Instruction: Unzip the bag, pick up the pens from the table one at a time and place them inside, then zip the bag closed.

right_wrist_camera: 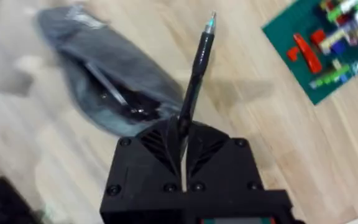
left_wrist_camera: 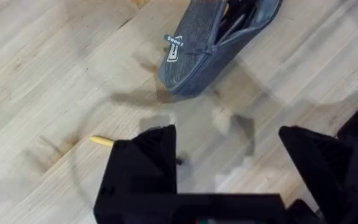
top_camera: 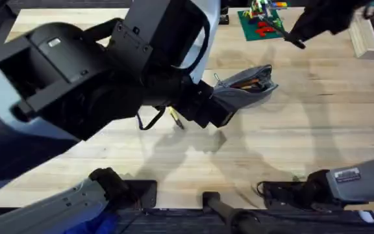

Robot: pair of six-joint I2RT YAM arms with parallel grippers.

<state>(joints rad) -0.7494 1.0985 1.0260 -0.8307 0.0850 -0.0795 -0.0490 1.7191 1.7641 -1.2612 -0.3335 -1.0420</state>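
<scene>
The grey-blue fabric pencil bag (top_camera: 249,84) lies on the light wooden plank surface (top_camera: 304,143), a bit right of the middle and toward the far side. Its zipper is open, and dark things show inside the gap. In the left wrist view the bag (left_wrist_camera: 216,43) has a small white tag on its zipper pull.

The slim black pen (right_wrist_camera: 197,62) with a pale tip is pinched in the right claw (right_wrist_camera: 182,146). Its two black fingers are closed tight on the pen's lower part, and the pen sticks up out of them. Past the pen, the open bag (right_wrist_camera: 110,81) lies on the surface. In the overhead view the right claw (top_camera: 291,38) is at the far right, high above the surface, with the black pen (top_camera: 296,43) poking out.

The yellow-tan pen (top_camera: 176,119) lies on the surface just left of the bag, partly hidden under the left arm. In the left wrist view only its yellow end (left_wrist_camera: 102,142) peeks out beside one finger.

The left claw (left_wrist_camera: 229,162) hangs over the bare surface near the bag. Its two black fingers are spread wide and hold nothing.

A small green building-brick plate (top_camera: 261,25) with bright bricks sits at the far side of the surface, beyond the bag.
</scene>
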